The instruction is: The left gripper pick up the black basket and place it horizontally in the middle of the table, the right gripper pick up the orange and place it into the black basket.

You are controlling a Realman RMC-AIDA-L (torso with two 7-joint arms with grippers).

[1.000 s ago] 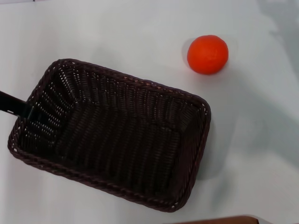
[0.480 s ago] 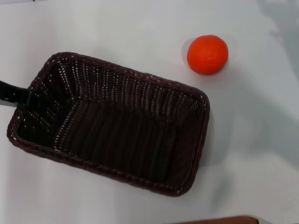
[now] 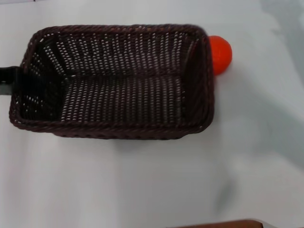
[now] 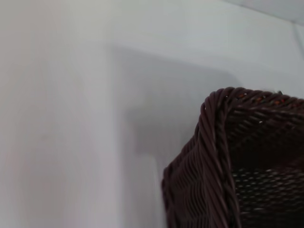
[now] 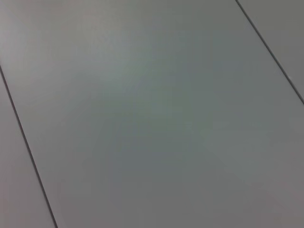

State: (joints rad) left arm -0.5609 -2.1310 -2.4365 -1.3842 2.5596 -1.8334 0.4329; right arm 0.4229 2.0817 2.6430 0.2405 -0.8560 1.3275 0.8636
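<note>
Even, diffuse overhead light; table point(image 3: 142, 180) rendered bright white, no glare. Soft faint shadow cast below basket point(image 3: 114, 80) toward near edge; grey shading at far right corner. Basket weave slightly motion-blurred. Left wrist view soft, basket rim point(image 4: 218, 156) defocused. Right wrist view dim, grey, crossed by two thin dark lines.

We see only a short black stub of the left gripper point(image 3: 6, 80) at the head view's left edge; the rest is cut off, and where it meets the black basket point(image 3: 114, 83) the wicker hides its tip, so we cannot tell how its fingers stand. The basket's right wall covers the left part of the orange point(image 3: 221, 54). In the left wrist view only one corner of the basket point(image 4: 223, 156) shows, cut by the frame. The right gripper appears in none of our views.
</note>
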